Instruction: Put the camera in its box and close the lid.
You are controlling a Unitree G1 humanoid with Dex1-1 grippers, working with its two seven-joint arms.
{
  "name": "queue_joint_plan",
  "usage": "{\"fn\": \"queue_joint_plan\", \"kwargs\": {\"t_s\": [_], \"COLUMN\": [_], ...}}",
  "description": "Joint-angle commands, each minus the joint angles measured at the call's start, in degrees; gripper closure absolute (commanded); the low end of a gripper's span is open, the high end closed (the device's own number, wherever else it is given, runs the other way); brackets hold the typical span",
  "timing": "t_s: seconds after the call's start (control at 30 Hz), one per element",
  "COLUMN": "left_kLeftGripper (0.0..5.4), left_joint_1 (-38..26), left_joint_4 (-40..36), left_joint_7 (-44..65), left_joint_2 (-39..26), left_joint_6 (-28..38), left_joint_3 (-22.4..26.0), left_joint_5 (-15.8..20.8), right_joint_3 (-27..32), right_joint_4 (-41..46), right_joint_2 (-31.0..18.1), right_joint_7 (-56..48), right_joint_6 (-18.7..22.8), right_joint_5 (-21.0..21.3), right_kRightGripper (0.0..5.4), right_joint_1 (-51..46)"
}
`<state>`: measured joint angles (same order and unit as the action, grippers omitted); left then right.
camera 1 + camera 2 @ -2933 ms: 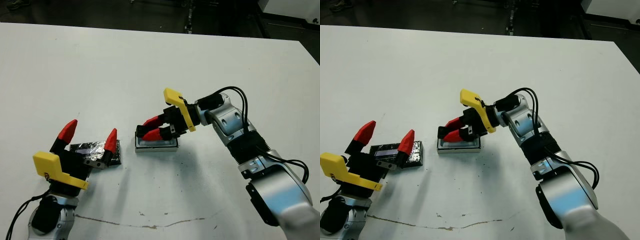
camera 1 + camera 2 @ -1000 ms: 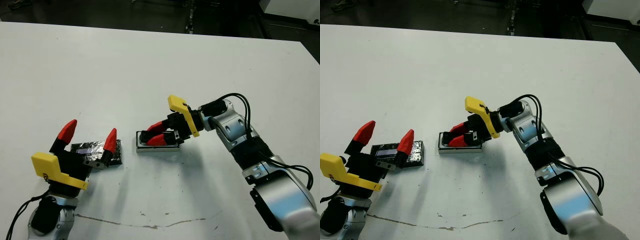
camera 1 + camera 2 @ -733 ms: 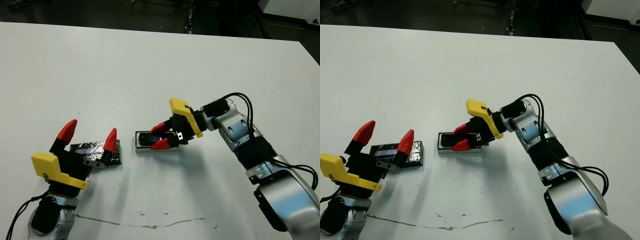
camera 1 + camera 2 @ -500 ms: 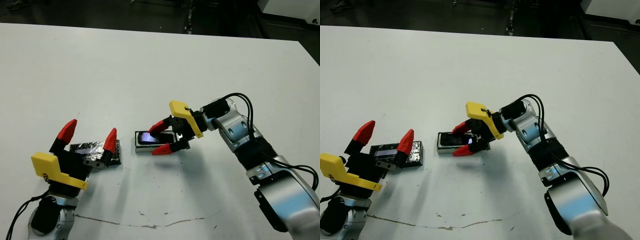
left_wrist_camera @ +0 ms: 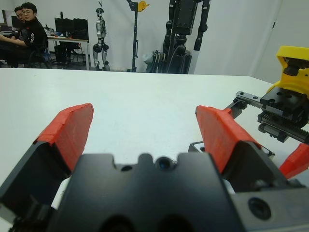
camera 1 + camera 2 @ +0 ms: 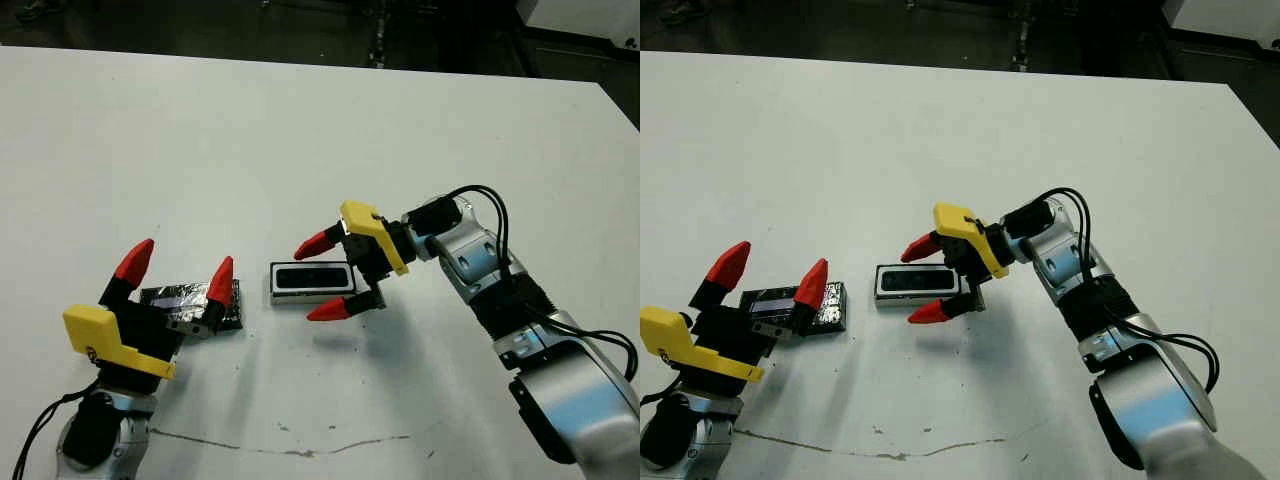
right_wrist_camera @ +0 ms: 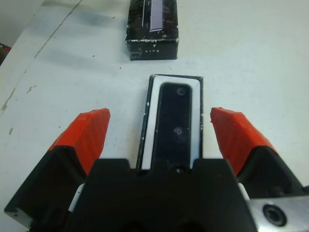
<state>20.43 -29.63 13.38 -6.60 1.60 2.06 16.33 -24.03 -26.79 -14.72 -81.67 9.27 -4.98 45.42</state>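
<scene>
We saw a white table (image 6: 200,120) marked near its front edge by a thin dark scratch and a few specks. Toward the middle of the front half the camera (image 6: 311,277) lay flat inside the box (image 6: 276,292), its white rim showing all round it. Our right gripper (image 6: 320,278) hovered at the box's right end, its two red fingers spread wide apart, one on each long side, holding nothing. Left of the box and apart from it lay the foil-topped lid (image 6: 180,296), with our left gripper (image 6: 176,268) over it, fingers also spread wide. Beyond the table's far edge the floor was dark; the left wrist view showed a pale wall, equipment stands and two seated people (image 5: 25,19).
</scene>
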Motion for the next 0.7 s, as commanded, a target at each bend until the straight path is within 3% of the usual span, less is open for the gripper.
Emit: {"fn": "queue_joint_plan", "kwargs": {"t_s": [0.03, 0.23, 0.37, 0.57, 0.7], "left_kLeftGripper": [0.0, 0.0, 0.0, 0.0, 0.0], "left_joint_1": [0.44, 0.56, 0.63, 0.57, 0.51], "left_joint_4": [0.63, 0.2, 0.28, 0.33, 0.4], "left_joint_7": [0.15, -0.01, 0.1, 0.3, 0.23], "left_joint_2": [-0.13, -0.44, -0.33, -0.42, -0.63], "left_joint_6": [-0.04, -0.29, 0.02, -0.09, 0.32], "left_joint_3": [-0.09, -0.13, -0.06, 0.27, 0.52], "left_joint_5": [-0.23, -0.84, -0.65, 0.03, -0.45], "right_joint_3": [1.73, 5.46, 9.78, 20.71, 27.54], "right_joint_4": [1.79, 4.42, 8.83, 23.14, 36.77], "right_joint_2": [-1.92, -3.61, -5.74, -7.44, -7.31], "right_joint_7": [0.48, -0.12, 1.84, 13.95, 27.37], "right_joint_6": [0.27, 1.53, 4.93, 13.55, 14.91], "right_joint_5": [-0.82, -3.99, -7.53, -15.51, -15.68], "right_kRightGripper": [0.01, 0.01, 0.01, 0.01, 0.47], "right_joint_1": [-1.06, -1.45, -3.09, -13.16, -24.27]}}
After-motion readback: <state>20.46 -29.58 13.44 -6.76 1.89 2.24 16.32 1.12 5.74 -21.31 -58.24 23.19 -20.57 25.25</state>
